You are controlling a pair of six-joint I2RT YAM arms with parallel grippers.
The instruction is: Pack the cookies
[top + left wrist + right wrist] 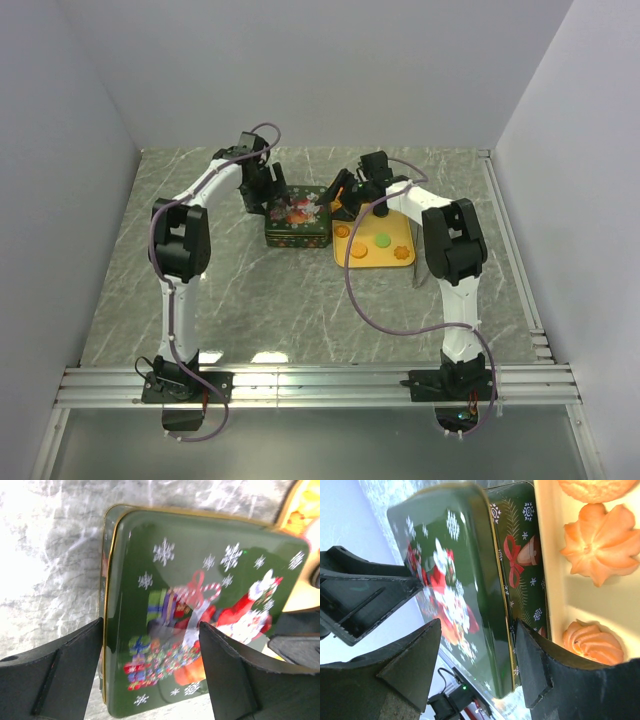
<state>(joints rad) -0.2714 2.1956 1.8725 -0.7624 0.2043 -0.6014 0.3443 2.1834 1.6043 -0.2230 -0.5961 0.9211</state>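
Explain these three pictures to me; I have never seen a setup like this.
Two white robot arms are bolted at a table's near edge. The wide picture looks down from above and behind them; the other two come from cameras on each wrist, with that arm's own black fingers in view.

On the grey table sit a green Christmas tin and a yellow tray of cookies.

The left pincer and right pincer both stand open over the tin's lid, which rests slightly askew. Neither holds anything.

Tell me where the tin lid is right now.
In the top view, the lid sits on the green tin mid-table, between both claws, just left of the yellow tray.
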